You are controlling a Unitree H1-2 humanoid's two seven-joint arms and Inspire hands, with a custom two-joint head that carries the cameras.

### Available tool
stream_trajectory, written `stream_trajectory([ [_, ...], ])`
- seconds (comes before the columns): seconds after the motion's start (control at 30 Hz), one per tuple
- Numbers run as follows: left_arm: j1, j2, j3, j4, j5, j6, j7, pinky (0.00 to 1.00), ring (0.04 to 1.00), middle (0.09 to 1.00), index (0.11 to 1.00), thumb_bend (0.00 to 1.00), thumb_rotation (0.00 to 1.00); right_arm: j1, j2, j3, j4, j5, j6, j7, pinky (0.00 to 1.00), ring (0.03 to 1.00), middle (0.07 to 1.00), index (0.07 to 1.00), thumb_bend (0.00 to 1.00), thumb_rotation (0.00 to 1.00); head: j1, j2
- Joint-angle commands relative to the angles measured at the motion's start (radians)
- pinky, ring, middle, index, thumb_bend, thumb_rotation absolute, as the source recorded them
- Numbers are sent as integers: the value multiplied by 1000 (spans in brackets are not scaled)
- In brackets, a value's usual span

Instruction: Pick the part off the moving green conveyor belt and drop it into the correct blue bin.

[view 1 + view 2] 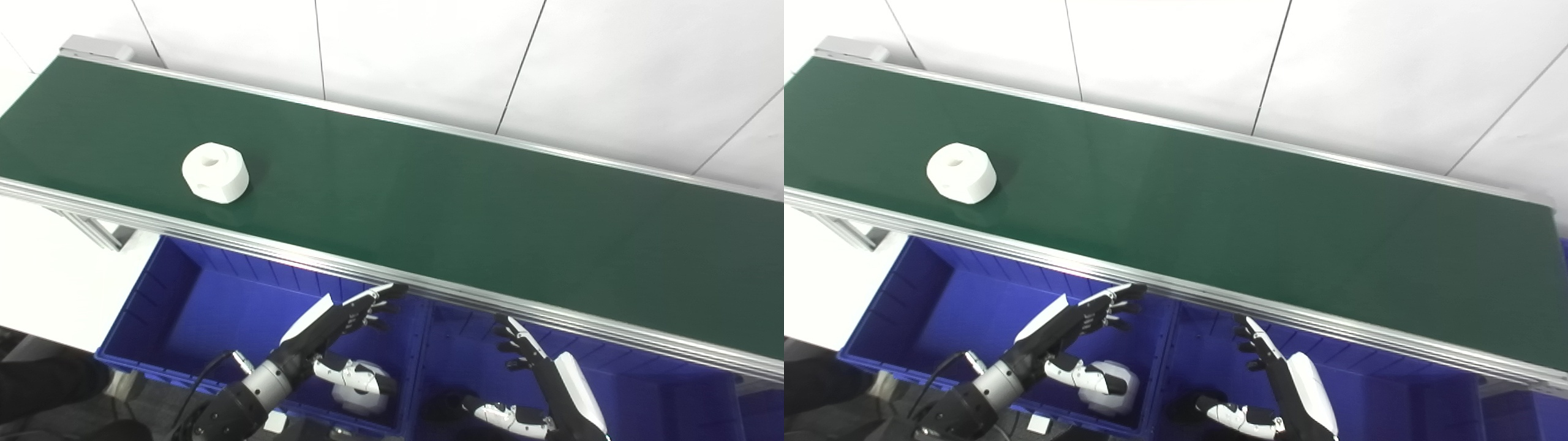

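The white part, a squat round piece with a hole in its top, lay on the green conveyor belt toward its left end, near the front rail, untouched by either hand. Nothing of the pick had been done for this piece: both hands hung below the belt's front edge, over the blue bins, well apart from it.

The left hand reached up over the left blue bin, its fingers spread and released, holding nothing. The right hand stood over the right blue bin, fingers likewise apart and empty. A white object already lay in the left bin below the left hand, and a dark one seemed to lie in the right bin, so some sorting looked done. Reach, grasp, carry and drop all remained for the piece on the belt.

The right eye view showed the belt's right end and its rail corner, cut off in the left eye view. The left eye view showed a side hole in the part that the other did not.
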Motion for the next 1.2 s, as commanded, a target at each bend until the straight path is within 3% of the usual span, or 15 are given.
stream_trajectory([
  [0.0,-1,-6,-3,-2,5,-56,19,765,881,931,902,740,306,2,-2,-6,-8,22,-69,-13,682,798,853,911,692,189,3,-8],
  [0.33,-15,-6,-13,41,20,-115,27,763,887,946,915,700,293,-3,-6,-4,22,11,-91,-23,674,786,845,902,703,177,-11,-50],
  [0.47,-23,-4,-10,62,13,-138,26,765,892,945,915,704,298,-9,-1,1,50,1,-114,-38,666,781,841,897,710,180,-25,-80],
  [0.5,-25,-6,-8,66,9,-147,29,765,893,944,915,707,301,-11,0,3,59,0,-120,-42,663,779,839,896,712,181,-31,-103],
  [0.6,-29,-10,-2,72,-21,-173,27,763,884,933,911,720,308,-16,3,5,80,0,-136,-49,660,774,831,890,717,189,-31,-112],
  [0.87,-41,11,28,-41,-111,-122,10,784,892,933,915,754,338,-29,13,-1,109,24,-159,-44,660,790,847,894,740,137,-25,-122],
  [1.17,-104,74,103,-145,-92,-64,20,790,906,945,912,741,372,-43,25,3,127,13,-160,-53,643,764,825,881,748,154,-25,-131],
])
